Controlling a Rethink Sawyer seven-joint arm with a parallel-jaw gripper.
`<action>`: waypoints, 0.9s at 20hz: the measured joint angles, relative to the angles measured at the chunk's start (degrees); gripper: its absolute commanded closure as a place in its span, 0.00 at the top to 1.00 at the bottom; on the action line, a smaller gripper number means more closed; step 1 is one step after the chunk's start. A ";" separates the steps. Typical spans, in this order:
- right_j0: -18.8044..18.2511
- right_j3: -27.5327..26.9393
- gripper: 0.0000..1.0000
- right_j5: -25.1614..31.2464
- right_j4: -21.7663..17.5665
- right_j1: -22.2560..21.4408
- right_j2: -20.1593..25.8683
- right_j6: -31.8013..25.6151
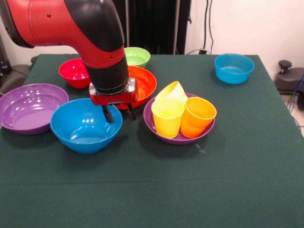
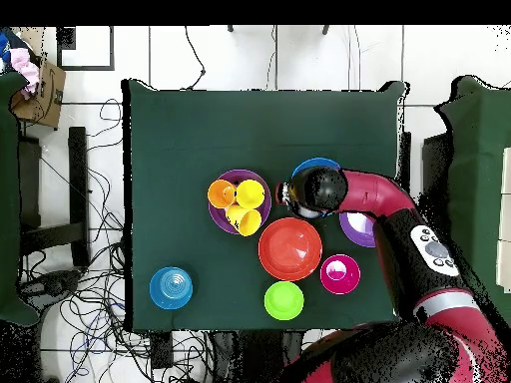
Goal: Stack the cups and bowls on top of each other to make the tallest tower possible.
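Note:
My gripper (image 1: 120, 114) is open, low over the far right rim of the large blue bowl (image 1: 85, 127). One finger (image 1: 109, 114) is inside the bowl and the other is outside it. Next to it a purple bowl (image 1: 179, 137) holds an upright yellow cup (image 1: 167, 117), an upright orange cup (image 1: 196, 117) and a tilted yellow cup (image 1: 173, 90). A large orange bowl (image 1: 146, 84) lies behind the gripper. An empty purple bowl (image 1: 29, 107) sits at the left. In the overhead view the arm (image 2: 374, 199) hides most of the blue bowl (image 2: 317, 164).
A small red bowl (image 1: 73, 72) and a light green bowl (image 1: 137, 56) stand at the far side. A small blue bowl (image 1: 233, 68) stands alone at the far right. The green tablecloth (image 1: 190, 190) stretches bare toward the front edge.

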 measured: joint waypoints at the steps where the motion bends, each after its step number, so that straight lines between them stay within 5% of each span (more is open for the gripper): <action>1: 0.01 0.03 1.00 0.00 -0.01 0.02 0.00 0.00; 18: 0.53 0.17 1.00 -0.25 -0.04 0.01 -0.45 0.00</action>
